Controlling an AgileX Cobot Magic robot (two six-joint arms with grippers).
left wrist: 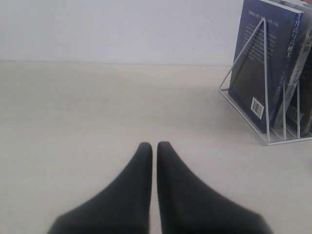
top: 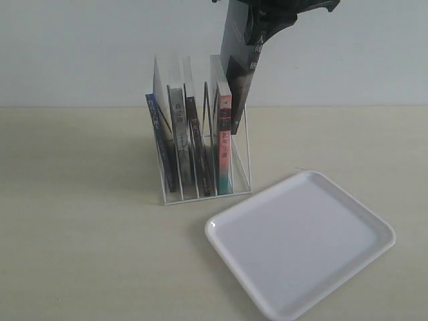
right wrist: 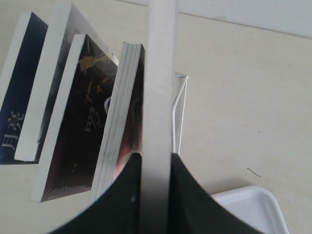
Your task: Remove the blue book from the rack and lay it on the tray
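Note:
The blue book [top: 155, 130] stands in the leftmost slot of the white wire rack [top: 245, 150], its blue spine facing out. The left wrist view shows its blue back cover [left wrist: 258, 53] behind the rack's wire [left wrist: 265, 87]. High above the rack's right end, my right gripper [top: 257, 30] is shut on a black-covered book [top: 237, 73] with white characters. Its pale page edge [right wrist: 158, 73] runs between the fingers of the right gripper [right wrist: 155, 156]. My left gripper [left wrist: 154, 144] is shut and empty, low over the bare table and apart from the rack. The white tray [top: 301, 247] lies empty at the front right.
Several other books stay in the rack, among them a pink-and-teal-spined one [top: 224, 144] and a dark one with orange marks [right wrist: 83, 122]. A pale wall stands behind the table. A corner of the tray [right wrist: 248, 204] shows beside the right fingers.

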